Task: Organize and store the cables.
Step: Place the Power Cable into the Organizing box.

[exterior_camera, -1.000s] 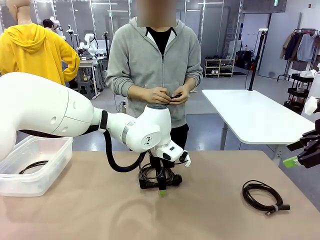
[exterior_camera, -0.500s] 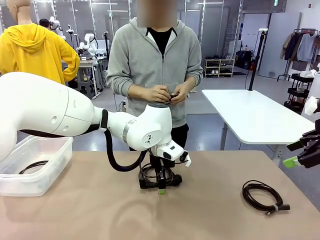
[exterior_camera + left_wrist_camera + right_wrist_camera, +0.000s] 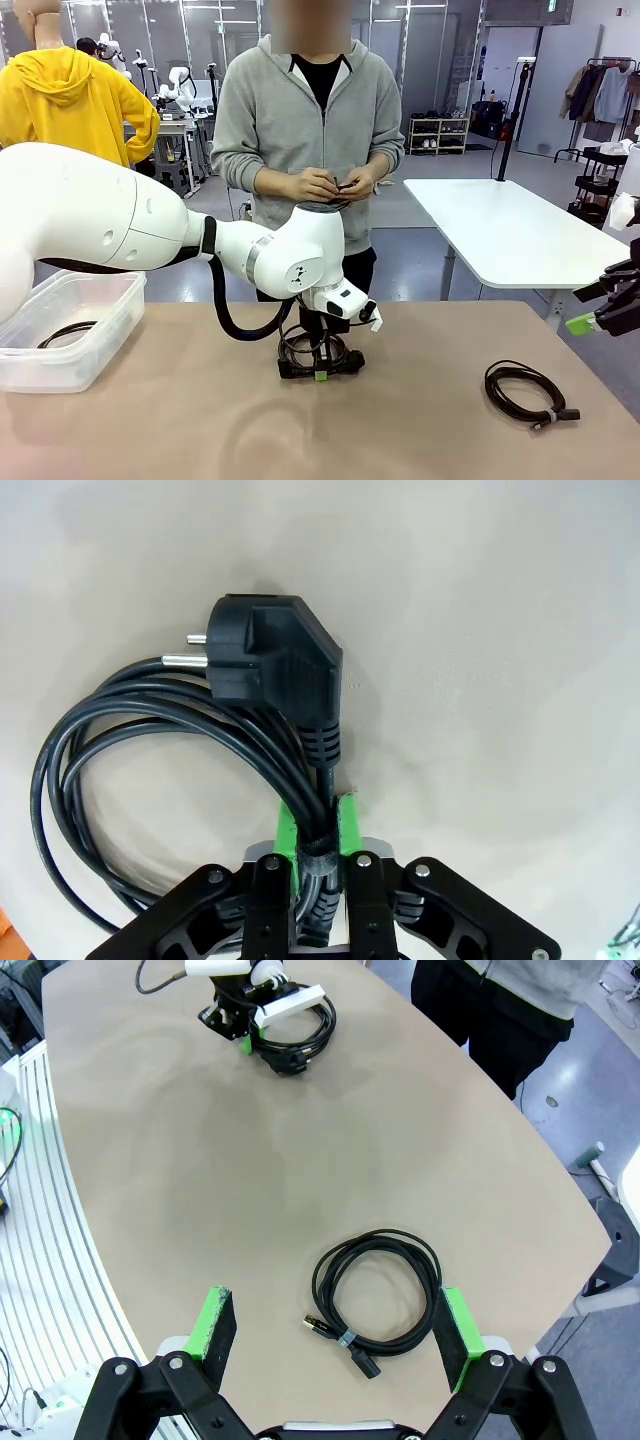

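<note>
Two grippers | left gripper [image 3: 318, 822] clamped on plug cable [image 3: 270, 675] | right gripper [image 3: 335, 1312] jaws wide, gripping nothing

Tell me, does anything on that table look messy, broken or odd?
Nothing stands out. The left pincer is shut on a neatly coiled power cable, a second tied coil lies flat, and a third coil sits in the clear bin.

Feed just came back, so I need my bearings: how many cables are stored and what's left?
Done: one black cable lies in the clear bin. In hand: the left gripper is shut on the coiled power cord on the table. Left: the tied thin cable coil lying below the open right gripper. The person's hands hold something small and dark.
</note>
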